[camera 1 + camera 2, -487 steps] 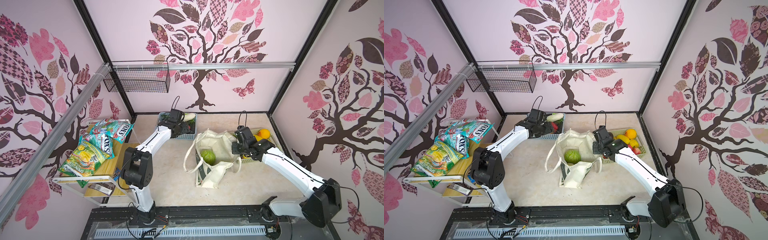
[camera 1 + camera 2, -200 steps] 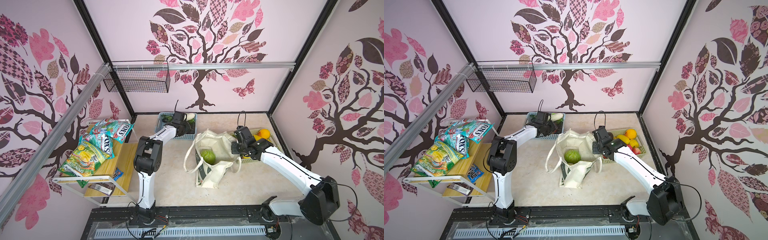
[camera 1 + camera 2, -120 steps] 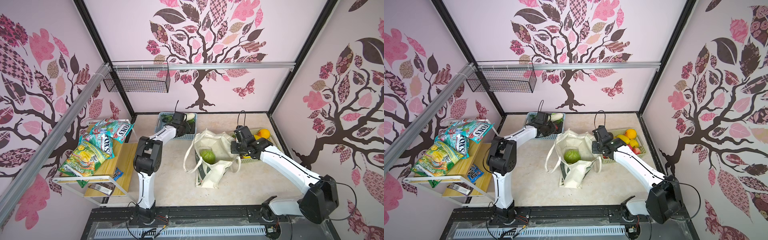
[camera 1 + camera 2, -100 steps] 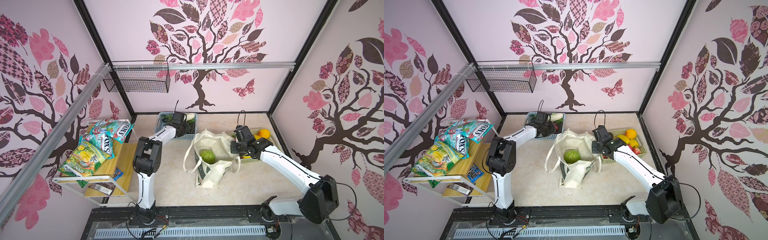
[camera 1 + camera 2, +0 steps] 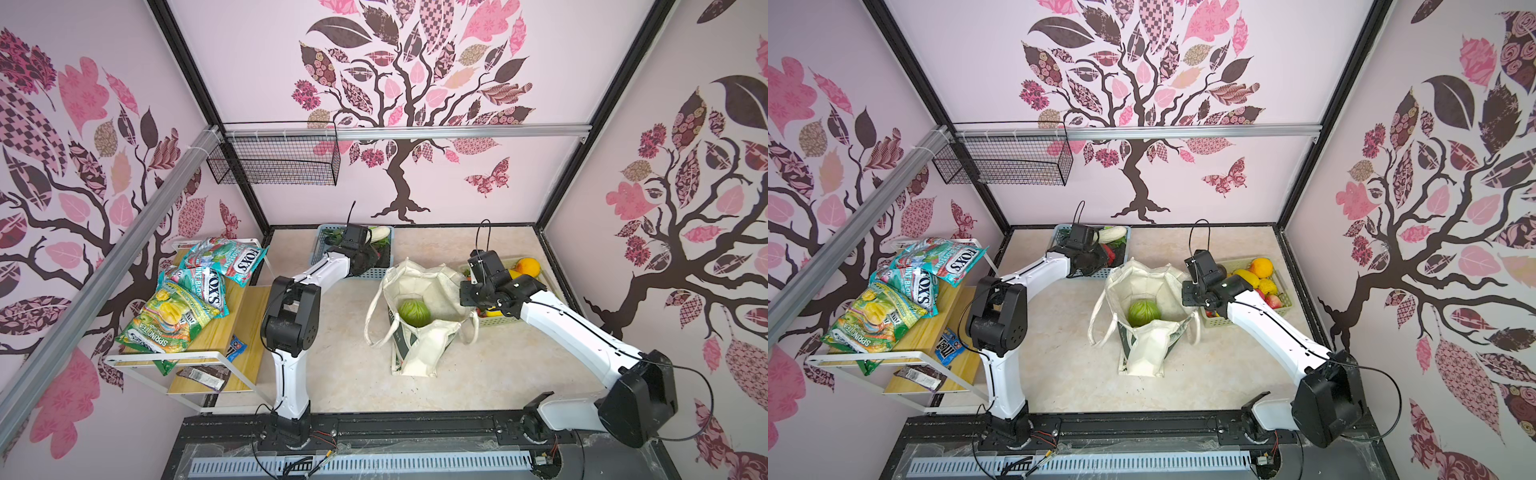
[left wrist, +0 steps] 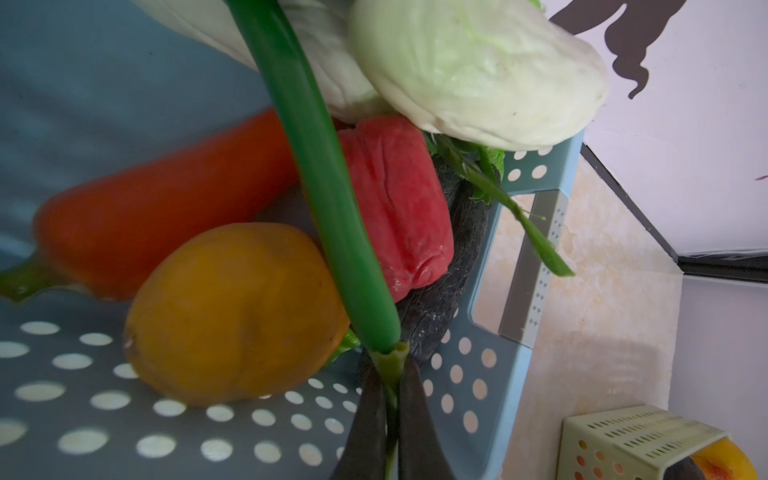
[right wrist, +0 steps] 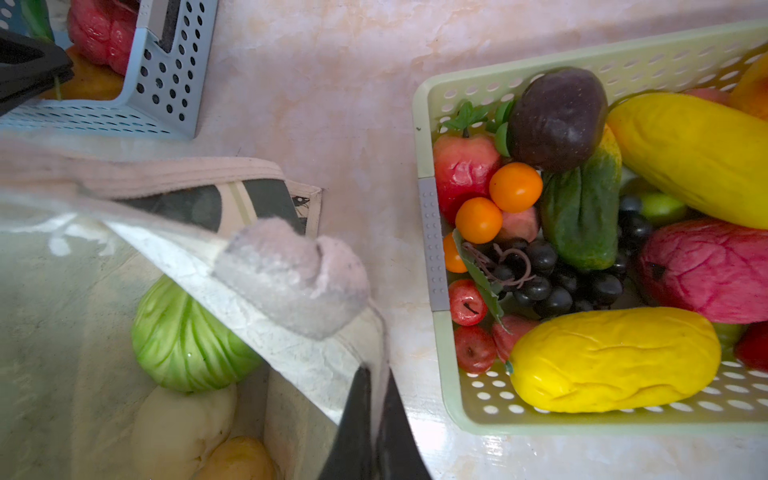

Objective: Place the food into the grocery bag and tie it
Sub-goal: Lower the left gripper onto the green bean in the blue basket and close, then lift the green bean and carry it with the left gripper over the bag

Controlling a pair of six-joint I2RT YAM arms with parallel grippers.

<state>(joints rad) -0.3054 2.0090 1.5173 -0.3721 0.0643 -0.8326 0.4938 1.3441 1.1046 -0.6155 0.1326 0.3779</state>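
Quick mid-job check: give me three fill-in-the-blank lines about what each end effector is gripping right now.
The left end effector is shut on the stem of the long green chili pepper in the vegetable basket, which is ____.
The right end effector pinches the rim of the bag beside the fruit basket, which is pale ____.
The cabbage lies inside the ____.
Missing: blue; green; bag.

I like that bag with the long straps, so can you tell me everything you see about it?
The grocery bag is cream cloth with a dark green print outside and long cream handles drooping onto the table. It stands open mid-table. The right gripper is shut on its rim, holding the mouth up. Inside lie a round green cabbage and, under it, a pale piece and a yellow piece.
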